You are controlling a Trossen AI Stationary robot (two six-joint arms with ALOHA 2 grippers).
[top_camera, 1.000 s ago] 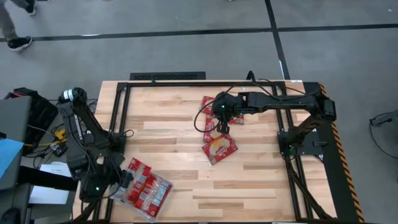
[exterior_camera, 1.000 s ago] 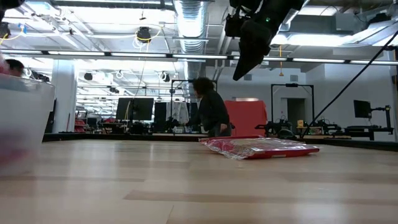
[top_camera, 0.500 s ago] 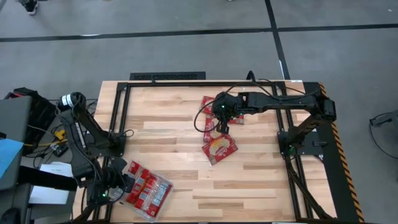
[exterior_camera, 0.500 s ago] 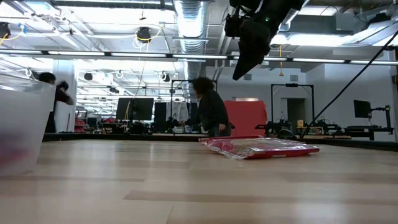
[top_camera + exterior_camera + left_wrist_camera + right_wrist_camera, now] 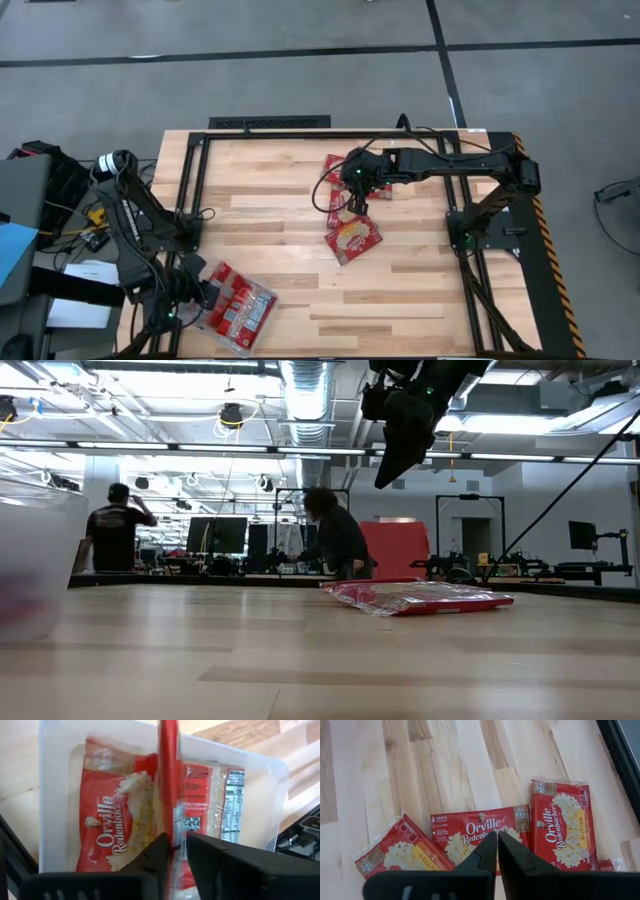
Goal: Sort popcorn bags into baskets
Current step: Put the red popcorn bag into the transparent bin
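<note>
Left wrist view alone: bag [image 5: 169, 795] seemingly pinched edge-on over tray [image 5: 50, 795].

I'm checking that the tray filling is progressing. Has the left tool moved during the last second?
Yes. The left tool has come down a little over the clear tray, with a popcorn bag between its fingers.

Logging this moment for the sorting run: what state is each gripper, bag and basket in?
left gripper: above the basket, pinching a bag that hangs edge-on.
held bag: upright, not yet let go.
basket: at the table's near left corner, bags lying flat inside.
right gripper: raised above the loose bags, nearly shut, empty.
loose bags: flat on the table, unsorted.
</note>
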